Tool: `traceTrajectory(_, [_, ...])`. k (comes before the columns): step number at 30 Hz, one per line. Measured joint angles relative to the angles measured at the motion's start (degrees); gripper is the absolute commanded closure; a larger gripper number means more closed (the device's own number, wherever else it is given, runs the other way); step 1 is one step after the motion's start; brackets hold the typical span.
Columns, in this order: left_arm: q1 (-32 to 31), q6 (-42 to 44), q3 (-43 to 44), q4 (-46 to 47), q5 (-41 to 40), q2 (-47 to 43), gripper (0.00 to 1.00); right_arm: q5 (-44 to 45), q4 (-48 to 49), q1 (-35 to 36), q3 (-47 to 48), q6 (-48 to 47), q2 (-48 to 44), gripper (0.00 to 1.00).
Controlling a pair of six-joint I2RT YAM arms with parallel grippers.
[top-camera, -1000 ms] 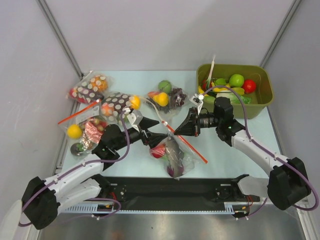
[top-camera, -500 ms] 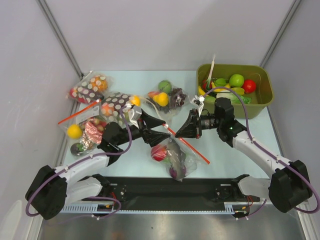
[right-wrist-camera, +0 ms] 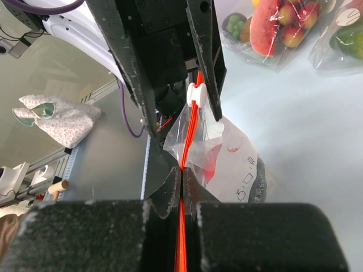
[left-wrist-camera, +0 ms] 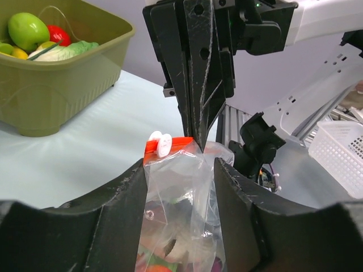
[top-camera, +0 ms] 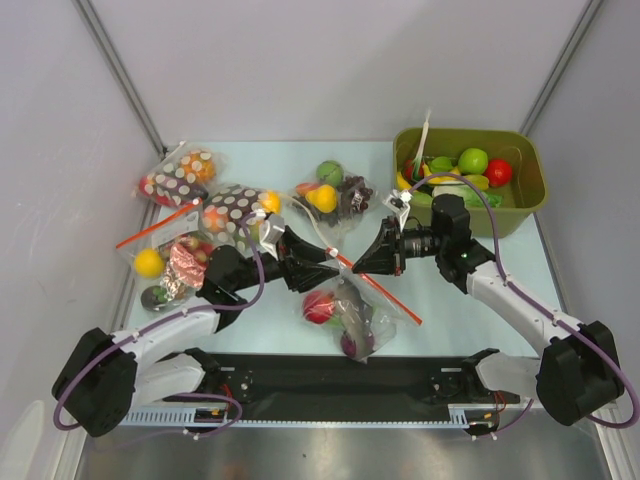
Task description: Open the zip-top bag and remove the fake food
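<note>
From above, the clear bag (top-camera: 350,305) hangs over the counter (top-camera: 450,300) near the middle, just in front of the arm bases. Toy food (top-camera: 318,307) shows inside it. Its mouth rises to where the left tool (top-camera: 328,262) and right tool (top-camera: 358,264) meet. A green bin (top-camera: 520,205) sits far right.

In the left wrist view, the left tool's fingers (left-wrist-camera: 139,187) stand apart with the bag's top (left-wrist-camera: 181,192) between them, unpinched. The right tool (left-wrist-camera: 199,140) comes down onto the red strip (left-wrist-camera: 182,141), beside a white slider (left-wrist-camera: 160,143).

In the right wrist view, the right tool (right-wrist-camera: 181,173) is clenched on the red strip (right-wrist-camera: 191,130), and the bag (right-wrist-camera: 227,153) hangs beyond it.
</note>
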Motion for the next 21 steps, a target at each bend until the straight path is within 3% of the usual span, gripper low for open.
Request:
traceTrajectory(4, [0.0, -0.5, -0.1, 0.8, 0.9, 1.5, 0.52, -0.3, -0.4, 0.0, 0.0, 0.0, 0.0, 1.00])
traceTrajectory(7, [0.1, -1.2, -0.1, 1.4, 1.2, 2.3, 0.70, -0.5, -0.9, 0.0, 0.0, 0.0, 0.0, 0.99])
traceTrajectory(9, [0.2, -1.5, -0.1, 1.7, 1.4, 2.6, 0.82, -0.6, -1.4, -0.1, 0.0, -0.2, -0.2, 0.92])
traceTrajectory(10, [0.3, -1.5, -0.1, 1.7, 1.7, 2.6, 0.86, -0.6, -1.7, -0.2, 0.0, -0.3, -0.2, 0.80])
traceTrajectory(12, [0.3, -1.5, -0.2, 1.8, 2.3, 2.6, 0.98, -0.5, -2.3, -0.3, 0.0, -0.7, -0.4, 0.71])
traceTrajectory(16, [0.3, -1.4, -1.1, 1.6, 3.0, 2.1, 1.00, -0.3, -3.5, -0.9, 0.1, -1.7, -1.1, 0.55])
traceTrajectory(21, [0.3, -1.4, -1.3, 0.3, 4.0, 0.3, 1.00, 0.5, -4.7, -1.1, 1.6, -2.4, -1.9, 0.47])
